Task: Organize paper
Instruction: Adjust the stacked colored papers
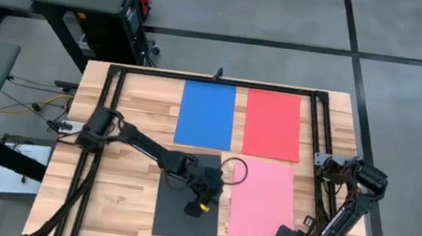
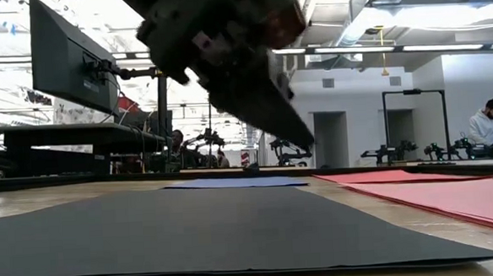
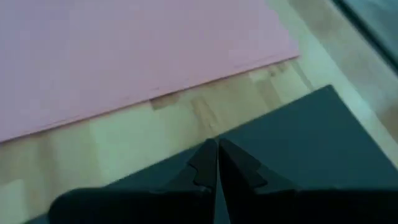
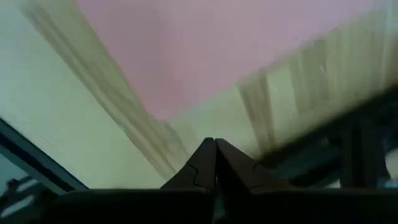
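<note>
Nearest you lies the black sheet (image 1: 189, 197), flat on the wooden table (image 1: 125, 197), with your left gripper (image 1: 202, 208) over it, fingers closed together and holding nothing. Just beside it lies the pink sheet (image 1: 262, 203), apart by a narrow strip of wood. Your right gripper (image 4: 215, 163) waits near the pink sheet's corner, also closed and empty. Farther back lie the blue sheet (image 1: 206, 114) and the red sheet (image 1: 273, 124), side by side.

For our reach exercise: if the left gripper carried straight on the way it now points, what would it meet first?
Probably the black sheet just beneath the shut left gripper; the pink sheet lies beyond a strip of bare table. Depth is uncertain.
</note>
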Robot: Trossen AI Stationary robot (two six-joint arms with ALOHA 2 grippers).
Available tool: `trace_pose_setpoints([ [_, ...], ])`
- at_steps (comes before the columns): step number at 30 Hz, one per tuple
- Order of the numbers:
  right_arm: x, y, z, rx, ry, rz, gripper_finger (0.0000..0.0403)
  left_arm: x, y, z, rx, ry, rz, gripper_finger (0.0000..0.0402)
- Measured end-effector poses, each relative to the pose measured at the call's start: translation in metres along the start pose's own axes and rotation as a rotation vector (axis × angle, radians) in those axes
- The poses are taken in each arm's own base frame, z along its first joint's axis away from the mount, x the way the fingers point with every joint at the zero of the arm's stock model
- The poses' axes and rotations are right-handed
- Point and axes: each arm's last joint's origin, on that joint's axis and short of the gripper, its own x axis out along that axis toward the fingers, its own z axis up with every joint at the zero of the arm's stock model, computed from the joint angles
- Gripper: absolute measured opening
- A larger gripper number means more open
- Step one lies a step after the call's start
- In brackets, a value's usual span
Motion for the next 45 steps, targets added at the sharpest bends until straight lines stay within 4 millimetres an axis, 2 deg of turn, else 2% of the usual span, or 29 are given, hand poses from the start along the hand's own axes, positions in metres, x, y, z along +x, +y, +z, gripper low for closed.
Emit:
trace_pose_setpoints([
  [2,0.000,-0.003,-0.004,0.025,0.045,-0.029,0.0000,0.011,-0.004,0.001,0.007,0.021,-0.031,0.0000],
  [7,0.002,-0.004,-0.009,0.087,0.081,-0.050,0.0000,0.026,-0.021,0.022,0.065,-0.036,-0.091,0.0000],
  [12,0.013,-0.009,-0.010,0.140,0.131,-0.079,0.0000,0.045,-0.029,0.024,0.074,0.041,-0.107,0.0000],
  [14,0.017,-0.010,-0.010,0.143,0.156,-0.082,0.0000,0.050,-0.031,0.032,0.079,0.025,-0.107,0.0000],
  [20,0.030,-0.011,-0.006,0.149,0.182,-0.047,0.0000,0.065,-0.029,0.026,0.035,0.127,-0.040,0.0000],
  [28,0.050,-0.013,-0.002,0.146,0.217,-0.007,0.0000,0.077,-0.026,0.032,0.011,0.124,-0.004,0.0000],
  [32,0.052,-0.013,0.001,0.142,0.214,0.010,0.0000,0.085,-0.025,0.031,0.004,0.147,-0.005,0.0000],
  [45,0.051,-0.011,0.012,0.127,0.172,0.055,0.0000,0.086,-0.025,0.032,0.003,0.160,0.009,0.0000],
])
